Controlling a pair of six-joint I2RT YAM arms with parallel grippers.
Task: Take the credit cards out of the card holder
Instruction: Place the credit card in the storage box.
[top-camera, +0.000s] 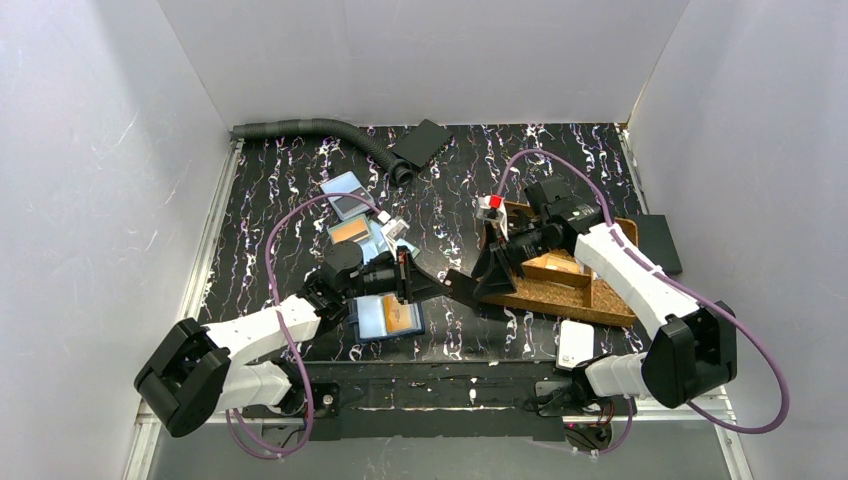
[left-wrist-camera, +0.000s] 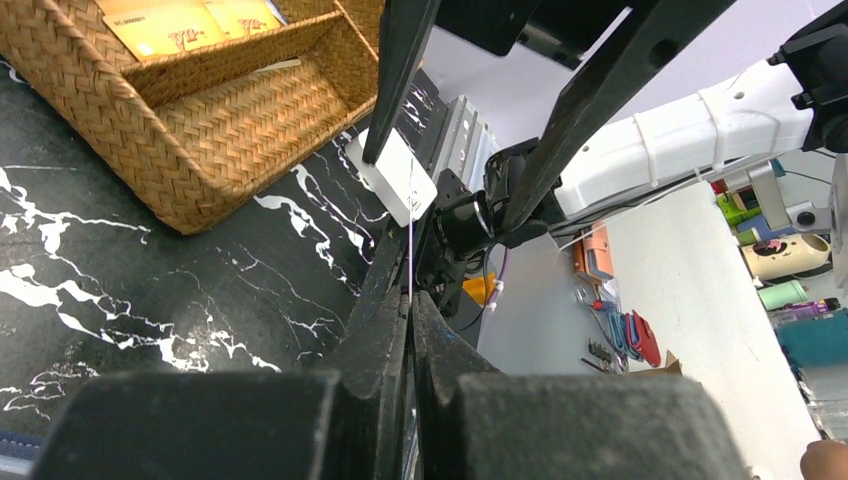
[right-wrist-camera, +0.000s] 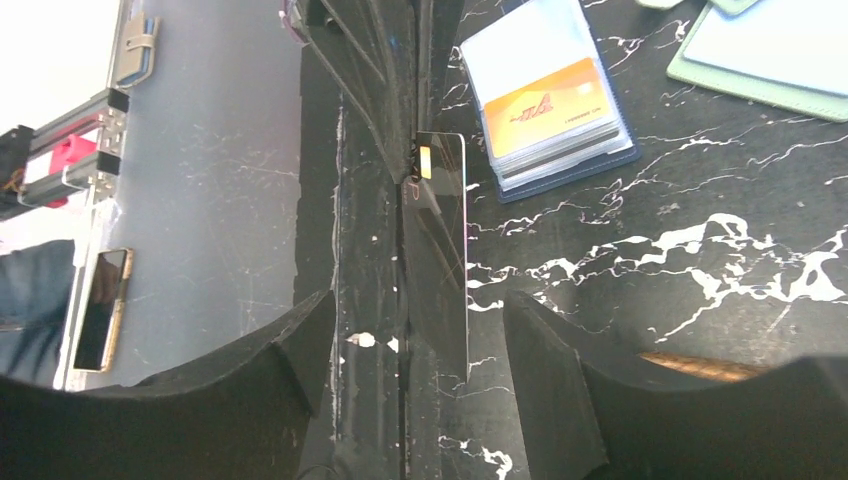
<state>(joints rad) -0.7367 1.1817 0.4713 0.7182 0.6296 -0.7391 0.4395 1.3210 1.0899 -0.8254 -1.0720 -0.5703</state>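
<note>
Right wrist view: mid-air handover over the table (top-camera: 470, 180). Left gripper (right-wrist-camera: 408, 150) is pinched tight on one end of a card (right-wrist-camera: 445, 230). The card looks dark and glossy from here, colour unclear. Right gripper (right-wrist-camera: 418, 300) straddles the free end, jaws apart, neither pad touching it. Card holder (top-camera: 390, 320) lies open on the table just beside the left arm, with an orange card (right-wrist-camera: 545, 105) in its top sleeve. More open card holders lie beyond it. Tray (top-camera: 560, 298) is on the right arm's side.

Risks:
- Left wrist view shows the card edge-on and nearer one right finger than the other. The first pad to land would likely push it sideways, bending it or twisting it in the left pinch.
- Release timing: if the left lets go before the right has a firm bite, the slick plastic drops.
- Shallow overlap: a bite on the tip alone lets the card pivot when carried.
- Both clamped while either arm moves: the card flexes or slips out.
- Nothing pins the holder, so the next pull could drag it.
</note>
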